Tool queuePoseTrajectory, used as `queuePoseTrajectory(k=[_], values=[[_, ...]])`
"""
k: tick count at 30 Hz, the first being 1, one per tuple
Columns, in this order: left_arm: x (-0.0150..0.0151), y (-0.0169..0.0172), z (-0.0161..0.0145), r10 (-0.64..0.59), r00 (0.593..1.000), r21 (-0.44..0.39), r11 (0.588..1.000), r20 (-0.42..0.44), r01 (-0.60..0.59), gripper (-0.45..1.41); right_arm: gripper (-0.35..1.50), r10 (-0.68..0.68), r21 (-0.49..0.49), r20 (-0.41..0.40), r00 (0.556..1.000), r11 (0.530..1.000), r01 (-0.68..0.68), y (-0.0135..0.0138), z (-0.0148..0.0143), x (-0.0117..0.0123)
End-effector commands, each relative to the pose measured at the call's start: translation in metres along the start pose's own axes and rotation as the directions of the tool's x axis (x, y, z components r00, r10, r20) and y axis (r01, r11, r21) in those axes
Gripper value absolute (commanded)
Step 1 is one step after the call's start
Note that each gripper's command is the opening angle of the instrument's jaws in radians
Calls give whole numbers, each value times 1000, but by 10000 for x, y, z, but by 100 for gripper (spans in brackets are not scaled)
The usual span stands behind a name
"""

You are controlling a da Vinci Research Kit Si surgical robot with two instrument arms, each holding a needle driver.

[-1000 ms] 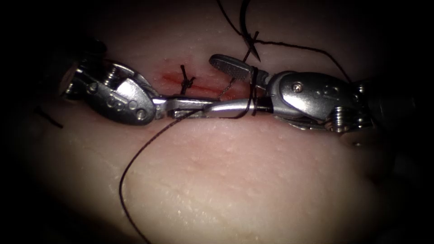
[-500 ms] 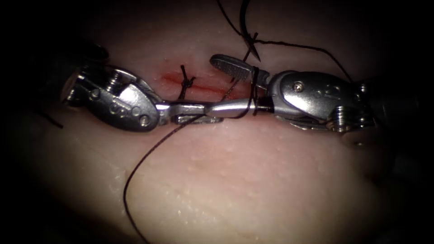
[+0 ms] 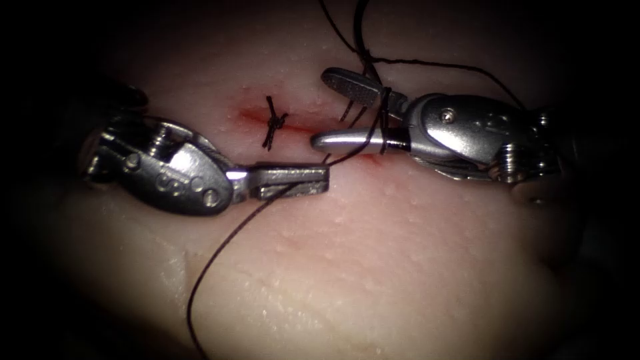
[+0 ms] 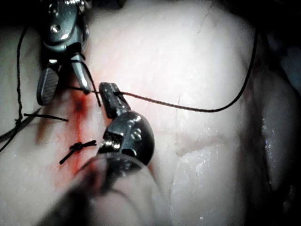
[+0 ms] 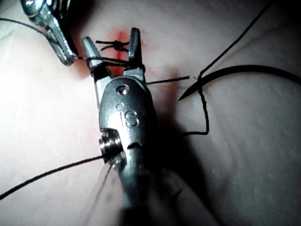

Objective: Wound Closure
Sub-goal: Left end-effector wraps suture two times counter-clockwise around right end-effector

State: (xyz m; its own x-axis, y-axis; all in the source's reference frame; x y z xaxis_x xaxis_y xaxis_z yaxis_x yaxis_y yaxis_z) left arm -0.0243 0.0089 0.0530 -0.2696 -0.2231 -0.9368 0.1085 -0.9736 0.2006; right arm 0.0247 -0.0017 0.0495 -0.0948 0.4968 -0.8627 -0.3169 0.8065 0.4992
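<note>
The left tool (image 3: 325, 180) is shut on the thread (image 3: 227, 237) near its jaw tips, just below the cut (image 3: 247, 115). The right tool (image 3: 323, 110) stands open over the cut with nothing between its jaws; loops of thread (image 3: 384, 120) are wound around both jaws near their hinge. The thread runs taut from those loops to the left tool (image 4: 109, 96). The needle (image 5: 244, 69) lies free on the tissue beyond the right tool (image 5: 111, 42), held by neither tool and not in the tissue. Its dark curve (image 3: 361, 30) shows above the right tool.
A tied stitch (image 3: 272, 122) with short cut ends crosses the cut on its left part, with red fluid around it. A long slack strand (image 3: 193, 307) curves down over the pale tissue (image 3: 400, 267). More thread (image 3: 460, 67) arcs behind the right tool.
The left tool has drawn back to the left and down with the thread, out from beside the right tool's lower jaw. The right tool has shifted up and slightly right.
</note>
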Motion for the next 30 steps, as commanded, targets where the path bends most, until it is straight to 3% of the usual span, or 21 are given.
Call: queuePoseTrajectory(k=[1, 11, 17, 24, 30], values=[[0, 9, 8, -4, 1000, 0, 1000, 0, 4, -45, 66, 2, -2, -2, 1000, 1000, -2, -3, 3, -7], [19, 16, 13, -12, 1000, 5, 1000, 14, 12, -45, 66, 6, -44, 0, 1000, 999, -6, 1, 3, -7], [26, 2, 11, -26, 1000, 6, 1000, 9, 26, -45, 66, 4, -88, 36, 999, 996, -1, -2, 1, -15], [20, -17, 5, -45, 998, 21, 999, 32, 44, -45, 71, 43, -163, 99, 994, 986, -27, -9, -7, -25], [5, -23, 3, -85, 995, 34, 996, 54, 84, -45, 86, 116, -242, 151, 982, 967, -77, -17, -17, -36]])
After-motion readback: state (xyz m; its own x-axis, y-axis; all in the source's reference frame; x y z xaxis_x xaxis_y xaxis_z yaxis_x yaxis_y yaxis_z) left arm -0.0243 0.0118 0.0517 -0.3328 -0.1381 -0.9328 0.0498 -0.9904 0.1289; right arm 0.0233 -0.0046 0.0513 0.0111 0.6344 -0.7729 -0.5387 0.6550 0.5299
